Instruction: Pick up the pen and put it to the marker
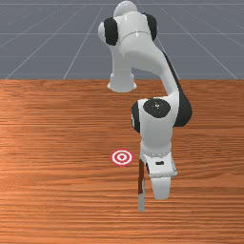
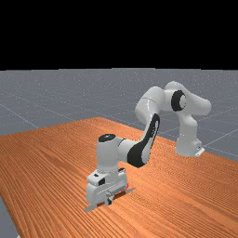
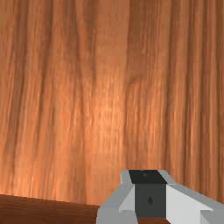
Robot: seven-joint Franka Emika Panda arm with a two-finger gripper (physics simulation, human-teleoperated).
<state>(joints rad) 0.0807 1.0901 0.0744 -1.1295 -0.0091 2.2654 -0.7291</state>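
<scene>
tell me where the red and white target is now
In the front view, the target lies on the table, just to the front view's left of the pen and straight out from the arm's base.

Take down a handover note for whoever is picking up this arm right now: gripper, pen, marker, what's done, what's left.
Gripper: down at about the middle of the pen in the far view; I cannot tell whether it has a grip.
Pen: beside the hand, at the front view's right of the marker; whether it is lifted is unclear.
Marker: the red-and-white target on the table.
Done: the gripper is at the pen.
Left: confirm or make the grip, then bring the pen to the marker.
</scene>
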